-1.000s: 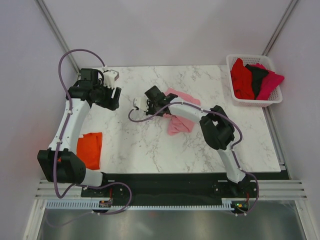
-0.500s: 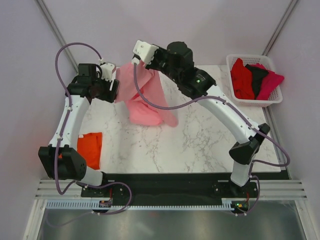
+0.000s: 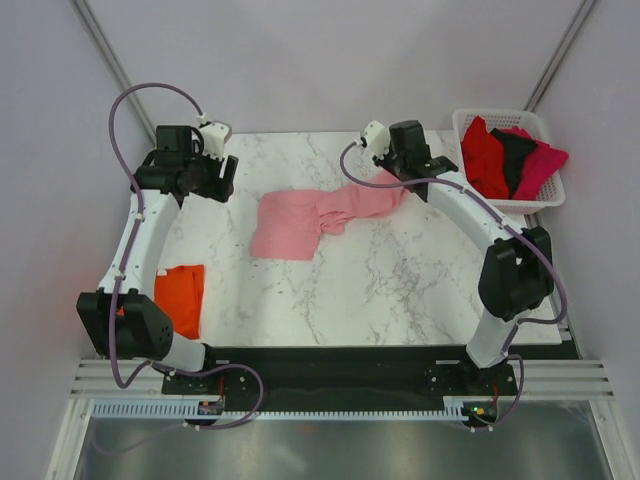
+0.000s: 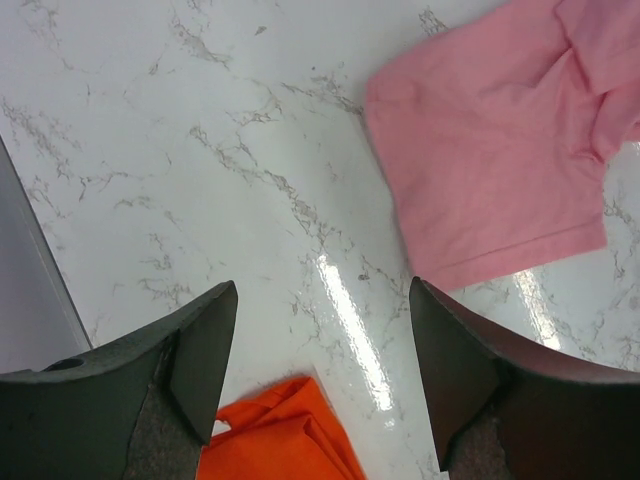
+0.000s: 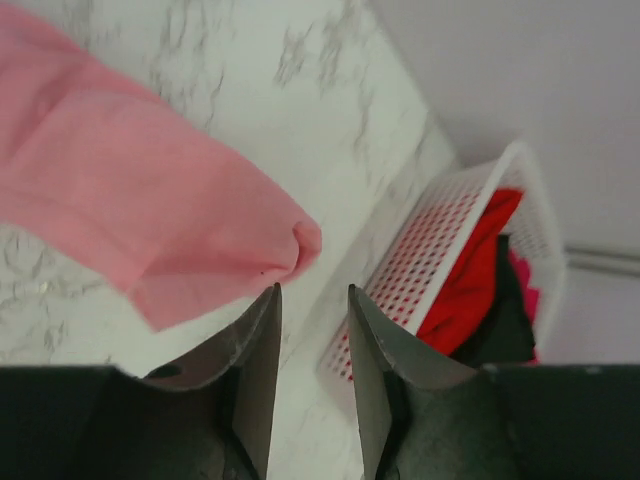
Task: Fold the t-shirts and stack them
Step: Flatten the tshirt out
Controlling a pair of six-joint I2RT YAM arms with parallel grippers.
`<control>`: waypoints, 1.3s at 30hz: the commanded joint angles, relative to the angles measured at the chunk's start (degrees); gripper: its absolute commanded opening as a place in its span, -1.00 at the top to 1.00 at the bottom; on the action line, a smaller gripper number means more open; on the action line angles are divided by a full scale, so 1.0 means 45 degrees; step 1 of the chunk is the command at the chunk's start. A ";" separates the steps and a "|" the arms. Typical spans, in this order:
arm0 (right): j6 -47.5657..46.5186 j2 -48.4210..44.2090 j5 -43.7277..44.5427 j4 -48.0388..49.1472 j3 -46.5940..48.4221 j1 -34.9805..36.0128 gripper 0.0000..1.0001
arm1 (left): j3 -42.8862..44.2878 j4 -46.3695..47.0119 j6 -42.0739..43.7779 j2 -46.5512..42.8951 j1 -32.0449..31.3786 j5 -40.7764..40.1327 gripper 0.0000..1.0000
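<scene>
The right claw (image 5: 313, 292) stands at the far right of the bench (image 3: 400, 290), its jaws parted by only a narrow gap with bare marble showing through and nothing between them. The tip of the pink shirt (image 3: 320, 217) lies just beyond its fingertips; from the wrist view it cannot be told whether cloth and fingers touch. From that tip the shirt runs leftward as a bunched, narrow band and widens into a flatter panel near the middle of the bench. On the claw's other side, close by, sits a white basket (image 5: 410, 265) at the far right corner. It holds a red shirt (image 3: 483, 160), a black shirt (image 3: 515, 155) and a magenta shirt (image 3: 540, 165) in a loose heap, the magenta one hanging over the rim.

The left claw (image 4: 322, 285) hovers above the far left of the bench with its jaws spread wide and empty. Below it lies bare marble. The wide end of the pink shirt lies off to one side of it, apart from its fingers. An orange shirt (image 3: 180, 298) lies folded at the bench's left edge, nearer the arm bases and well apart from the pink one.
</scene>
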 commanded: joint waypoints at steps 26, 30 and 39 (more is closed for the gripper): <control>0.1747 0.3152 -0.6841 -0.2874 -0.0199 0.2296 0.07 | -0.0948 -0.1190 0.0015 0.2206 -0.0264 0.3114 -0.33; 0.1981 0.3582 -0.6081 -0.2328 0.0016 0.2375 0.06 | -0.0968 -0.1268 -0.0063 0.2108 -0.0264 0.3075 -0.33; 0.2372 0.4323 -0.4986 -0.1448 0.0152 0.2375 0.15 | -0.0793 -0.1327 -0.0141 0.2283 -0.0264 0.3036 -0.33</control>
